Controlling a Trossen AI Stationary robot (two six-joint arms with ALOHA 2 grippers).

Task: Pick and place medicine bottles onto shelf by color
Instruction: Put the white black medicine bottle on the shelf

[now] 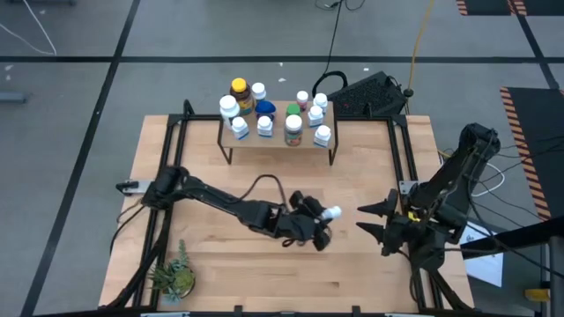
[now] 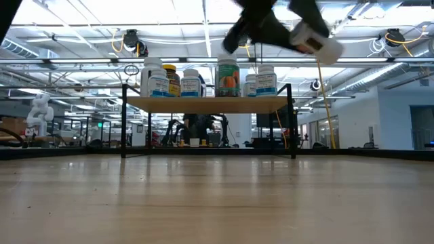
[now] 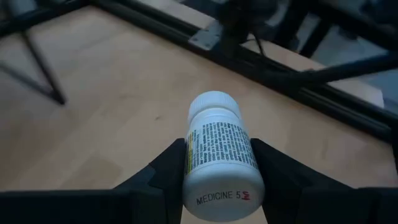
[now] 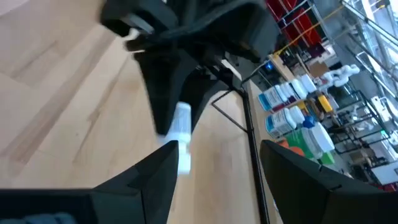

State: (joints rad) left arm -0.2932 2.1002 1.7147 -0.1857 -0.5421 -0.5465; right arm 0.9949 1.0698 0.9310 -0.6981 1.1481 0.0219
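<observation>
A white medicine bottle (image 3: 217, 155) with a white cap and a printed label sits between the fingers of my left gripper (image 1: 322, 220), above the middle of the table and right of centre. The low view shows the bottle (image 2: 312, 37) high above the tabletop. Just right of it, my right gripper (image 1: 361, 218) stands open and empty, its fingers pointing at the bottle (image 4: 180, 134). The shelf (image 1: 278, 141) stands at the far middle on black legs. It carries several bottles: white ones, an amber one (image 1: 239, 91), a blue one (image 1: 265, 109) and a green-capped one (image 1: 293, 112). My left gripper pinches the bottle's labelled body (image 3: 191, 155) between its two fingers (image 3: 168, 165), one on each side. The fingers come from the table's left, slanting down, and lie along the bottle. Its cap (image 3: 213, 106) points away from the wrist, toward my right gripper. The bottle is lifted clear and tilted, cap end lower.
A small green potted plant (image 1: 174, 277) stands at the near left corner. Black frame rails (image 1: 401, 154) run along the table's edges. A black device (image 1: 370, 92) lies beyond the far edge. Bare wood lies between the shelf and the grippers.
</observation>
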